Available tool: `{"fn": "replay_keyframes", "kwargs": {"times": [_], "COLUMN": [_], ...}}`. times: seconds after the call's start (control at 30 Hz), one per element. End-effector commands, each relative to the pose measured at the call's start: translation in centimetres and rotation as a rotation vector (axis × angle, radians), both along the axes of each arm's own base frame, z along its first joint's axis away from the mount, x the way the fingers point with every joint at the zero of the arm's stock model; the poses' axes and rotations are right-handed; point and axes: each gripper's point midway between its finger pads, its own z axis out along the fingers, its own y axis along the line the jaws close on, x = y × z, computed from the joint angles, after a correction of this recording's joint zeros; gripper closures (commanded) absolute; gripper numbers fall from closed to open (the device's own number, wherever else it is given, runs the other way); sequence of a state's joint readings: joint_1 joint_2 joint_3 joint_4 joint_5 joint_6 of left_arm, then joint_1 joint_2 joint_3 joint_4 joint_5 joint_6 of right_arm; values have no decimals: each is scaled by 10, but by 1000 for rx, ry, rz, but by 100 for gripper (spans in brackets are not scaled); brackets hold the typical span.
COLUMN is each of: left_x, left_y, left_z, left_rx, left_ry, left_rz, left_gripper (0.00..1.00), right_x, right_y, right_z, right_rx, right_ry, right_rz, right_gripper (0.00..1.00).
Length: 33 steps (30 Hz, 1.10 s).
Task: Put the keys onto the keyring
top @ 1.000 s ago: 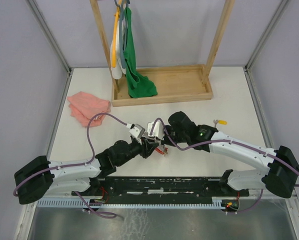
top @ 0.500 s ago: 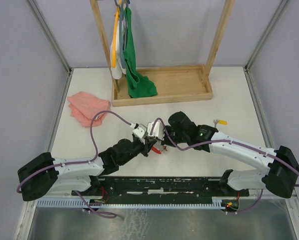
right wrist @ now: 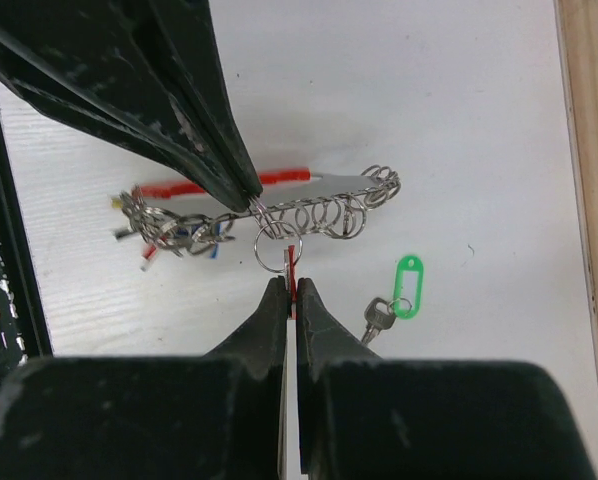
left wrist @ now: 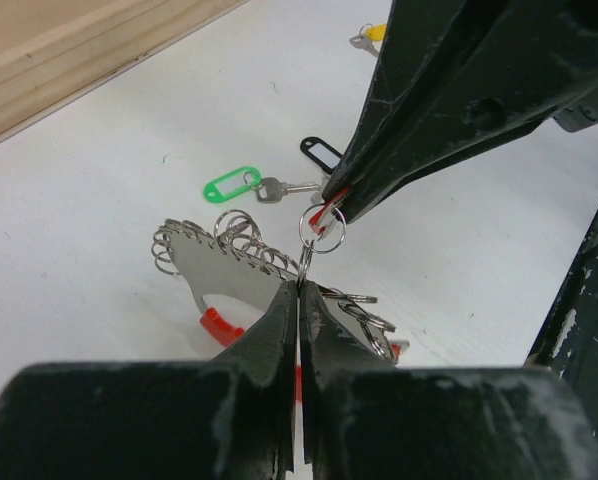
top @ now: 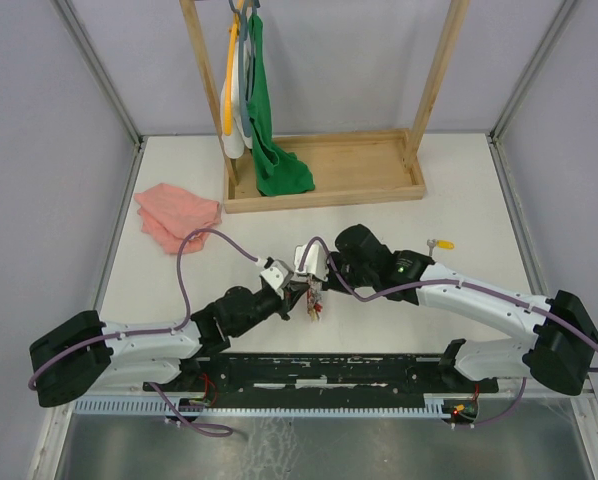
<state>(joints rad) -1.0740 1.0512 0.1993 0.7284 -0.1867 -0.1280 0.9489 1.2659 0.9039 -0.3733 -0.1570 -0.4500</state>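
Note:
The keyring [left wrist: 222,268], a loop part red and part grey strung with several small split rings, hangs between both grippers just above the table. My left gripper [left wrist: 299,287] is shut on its wire. My right gripper [right wrist: 291,285] is shut on a red-tagged key [right wrist: 293,262] whose small ring touches the keyring [right wrist: 279,178]. In the top view both grippers meet at the table's centre front [top: 309,290]. A green-tagged key [right wrist: 407,285] and a black-tagged key [left wrist: 321,153] lie loose on the table. A yellow-tagged key [top: 441,243] lies to the right.
A pink cloth [top: 176,215] lies at the left. A wooden rack with a tray base [top: 324,185] stands at the back, with a green cloth [top: 274,150] hanging into it. The black base rail [top: 319,370] runs along the near edge.
My left wrist has shifted slightly and the keyring's bunch now hangs lower between the grippers. The right arm has held still.

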Motion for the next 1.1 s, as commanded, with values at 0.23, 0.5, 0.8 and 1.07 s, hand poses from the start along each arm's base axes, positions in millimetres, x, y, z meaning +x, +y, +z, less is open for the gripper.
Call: {"fn": "replay_keyframes", "kwargs": {"times": [0.23,0.5,0.8,1.07], "left_x": [0,-4,-12,-17], "left_y": [3,-4,-18,-24], "left_z": [11,-10,-10,-7], "left_rx": [-120,-28,11,57], "left_ry": [-122,-117,-142,-188], "left_rz": [-4,-58,-152,-217], "left_gripper": [97,88,70,61], "right_x": [4,-3,-6,-9], "right_y": [-5,1,6,7], "right_z": [-20,0,-6,-4], "right_rx": [-10,36,24,18], "right_ry": [38,13,29,25], "right_rz": [-27,41,69,89], "right_gripper": [99,99,99,99]}}
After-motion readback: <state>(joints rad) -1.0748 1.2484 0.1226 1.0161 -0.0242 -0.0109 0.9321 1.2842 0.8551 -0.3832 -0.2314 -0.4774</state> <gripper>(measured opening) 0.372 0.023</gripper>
